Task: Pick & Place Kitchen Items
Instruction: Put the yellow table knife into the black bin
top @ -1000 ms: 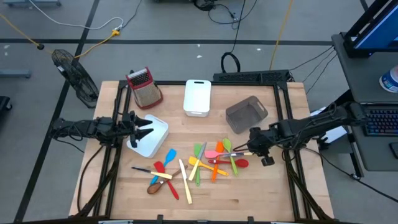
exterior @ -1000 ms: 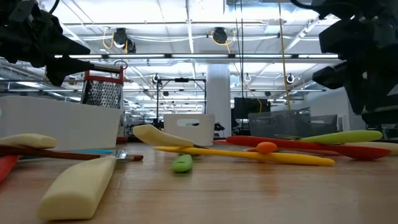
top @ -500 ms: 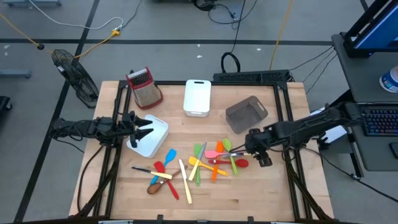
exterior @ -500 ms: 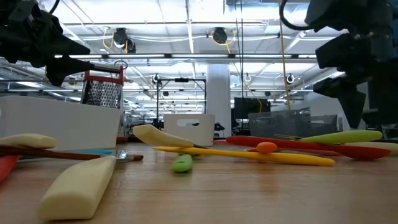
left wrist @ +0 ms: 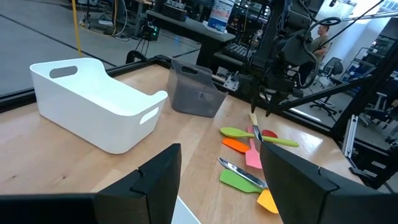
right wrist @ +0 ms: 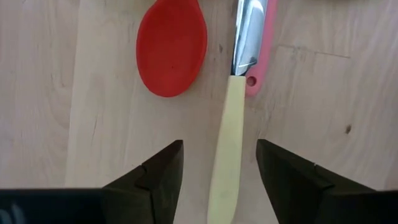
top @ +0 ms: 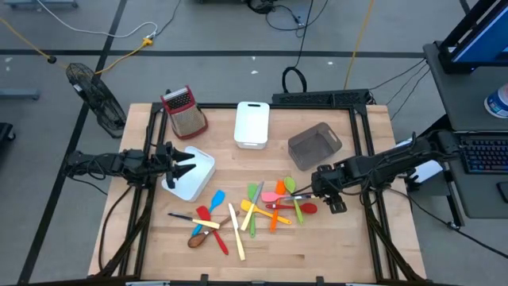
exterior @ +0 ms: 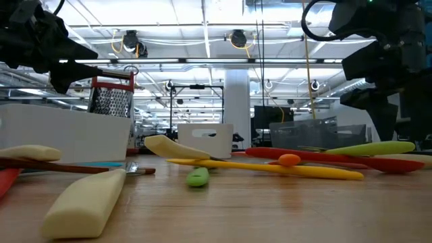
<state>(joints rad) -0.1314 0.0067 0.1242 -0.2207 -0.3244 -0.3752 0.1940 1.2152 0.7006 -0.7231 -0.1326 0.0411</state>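
Several small coloured utensils [top: 246, 210] lie scattered on the wooden table's near middle. At the pile's right end a knife with a cream handle [right wrist: 227, 155] and metal blade [right wrist: 249, 31] lies flat beside a red spoon [right wrist: 171, 46]. My right gripper [right wrist: 221, 180] hangs open above the handle, pointing steeply down, one finger on each side and clear of it; the high view shows this gripper [top: 321, 188] too. My left gripper [top: 184, 164] waits open and level over a white bin [top: 197, 179] at the table's left.
A box grater with a red handle [top: 184, 111] stands at the far left. A white bin [top: 252, 125] and a grey bin [top: 315, 145] sit along the far side. A pink utensil [right wrist: 258, 50] lies under the knife blade. The near right corner is bare wood.
My right gripper has come down toward the knife at the pile's right end and shifted slightly toward the table's left.
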